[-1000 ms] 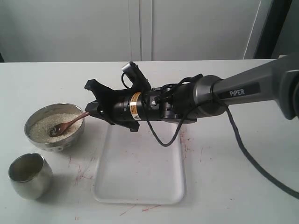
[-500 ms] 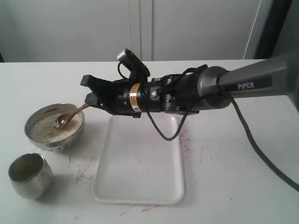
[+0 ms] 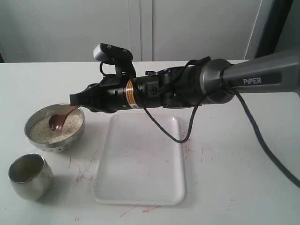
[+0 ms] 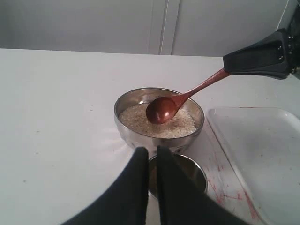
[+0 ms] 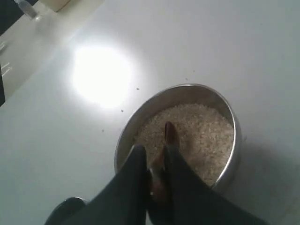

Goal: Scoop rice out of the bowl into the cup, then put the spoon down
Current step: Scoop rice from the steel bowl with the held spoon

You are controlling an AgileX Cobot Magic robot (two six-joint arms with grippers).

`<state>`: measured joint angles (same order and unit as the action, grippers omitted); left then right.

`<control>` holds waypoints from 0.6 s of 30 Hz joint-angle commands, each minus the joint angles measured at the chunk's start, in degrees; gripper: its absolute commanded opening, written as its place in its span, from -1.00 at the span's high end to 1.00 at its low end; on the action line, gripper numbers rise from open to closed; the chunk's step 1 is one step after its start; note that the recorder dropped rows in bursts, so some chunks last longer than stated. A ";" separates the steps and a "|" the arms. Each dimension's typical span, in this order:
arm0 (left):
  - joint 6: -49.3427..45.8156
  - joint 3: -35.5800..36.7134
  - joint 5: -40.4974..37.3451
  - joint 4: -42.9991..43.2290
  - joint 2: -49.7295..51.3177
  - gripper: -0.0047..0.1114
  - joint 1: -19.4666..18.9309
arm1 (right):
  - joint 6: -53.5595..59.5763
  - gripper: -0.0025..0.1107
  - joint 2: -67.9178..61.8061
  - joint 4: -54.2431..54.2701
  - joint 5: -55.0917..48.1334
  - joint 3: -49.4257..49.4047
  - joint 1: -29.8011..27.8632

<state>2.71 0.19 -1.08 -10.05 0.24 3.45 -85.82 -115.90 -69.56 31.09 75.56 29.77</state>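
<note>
Since half a second ago the right arm's wrist has rolled so that its camera sits on top, and the spoon (image 3: 58,121) has turned and lifted a little over the rice (image 3: 43,130).

In the exterior view the right gripper (image 3: 77,99) reaches across to the left side of the table (image 3: 234,187), holding the spoon's handle end. The spoon's oval end hangs low over the rice inside the bowl (image 3: 56,143). The cup (image 3: 30,176) stands just in front of the bowl, apart from it. A clear tray (image 3: 140,159) lies to the right of both.

The left wrist view alone shows the left gripper (image 4: 152,151): its fingers (image 4: 138,187) are nearly pressed together with nothing between them, held short of the cup (image 4: 190,169). Past them the spoon (image 4: 161,109) slopes down from the right gripper (image 4: 255,58) to the bowl (image 4: 126,136); whether its end touches the rice (image 4: 136,119) I cannot tell. The tray (image 4: 262,154) lies beside the bowl.

The right wrist view looks down along the right gripper (image 5: 153,157), whose fingers (image 5: 133,173) pinch the spoon (image 5: 171,133) by its handle. The spoon's tip points over the rice (image 5: 201,131), which fills the bowl (image 5: 187,86) well below its rim.
</note>
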 commanded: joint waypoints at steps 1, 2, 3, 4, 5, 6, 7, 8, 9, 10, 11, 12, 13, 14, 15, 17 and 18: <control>0.11 -0.19 -0.28 -0.52 -0.24 0.67 -0.04 | 4.64 0.96 1.39 -0.92 0.43 0.58 0.00; 0.11 -0.19 -0.28 -0.52 -0.24 0.67 -0.04 | 4.64 0.96 1.69 -0.92 -0.74 0.58 0.00; 0.11 -0.19 -0.28 -0.52 -0.24 0.67 -0.04 | 4.64 0.96 1.86 -0.92 -2.04 0.58 0.00; 0.11 -0.19 -0.28 -0.52 -0.24 0.67 -0.04 | 4.64 0.96 2.10 -0.92 -3.53 0.58 0.00; 0.11 -0.19 -0.28 -0.52 -0.24 0.67 -0.04 | 4.64 0.96 2.07 -0.92 -4.57 0.58 0.00; 0.11 -0.19 -0.28 -0.52 -0.24 0.67 -0.04 | 4.64 0.96 2.07 -1.27 -5.06 0.58 0.00; 0.11 -0.19 -0.28 -0.52 -0.24 0.67 -0.04 | 4.64 0.96 2.07 -1.82 -5.33 0.58 0.00; 0.11 -0.19 -0.28 -0.52 -0.24 0.67 -0.04 | 4.73 0.96 2.07 -2.72 -5.34 0.58 0.00; 0.11 -0.19 -0.28 -0.52 -0.24 0.67 -0.04 | 4.85 0.96 2.07 -3.56 -5.34 0.58 0.00; 0.11 -0.19 -0.28 -0.52 -0.24 0.67 -0.04 | 4.85 0.96 2.07 -3.97 -5.55 0.58 0.25; 0.11 -0.19 -0.28 -0.52 -0.24 0.67 -0.04 | 4.85 0.96 2.07 -4.51 -6.26 0.58 0.53; 0.11 -0.19 -0.28 -0.52 -0.24 0.67 -0.04 | 4.85 0.96 2.07 -4.69 -6.84 0.58 0.65; 0.11 -0.19 -0.28 -0.52 -0.24 0.67 -0.04 | 4.85 0.96 2.07 -4.69 -6.84 0.58 0.80; 0.11 -0.19 -0.28 -0.52 -0.24 0.67 -0.04 | 4.85 0.96 2.07 -4.69 -7.22 0.58 1.03; 0.11 -0.19 -0.28 -0.52 -0.24 0.67 -0.04 | 4.71 0.96 2.07 -4.69 -7.63 0.58 1.18; 0.11 -0.19 -0.28 -0.52 -0.24 0.67 -0.04 | 3.39 0.96 2.07 -4.69 -7.26 0.58 1.16; 0.11 -0.19 -0.28 -0.52 -0.24 0.67 -0.04 | 2.27 0.96 1.97 -4.69 -7.26 0.58 1.16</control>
<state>2.71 0.19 -1.08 -10.05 0.24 3.45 -81.90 -114.33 -73.80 24.30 75.81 30.69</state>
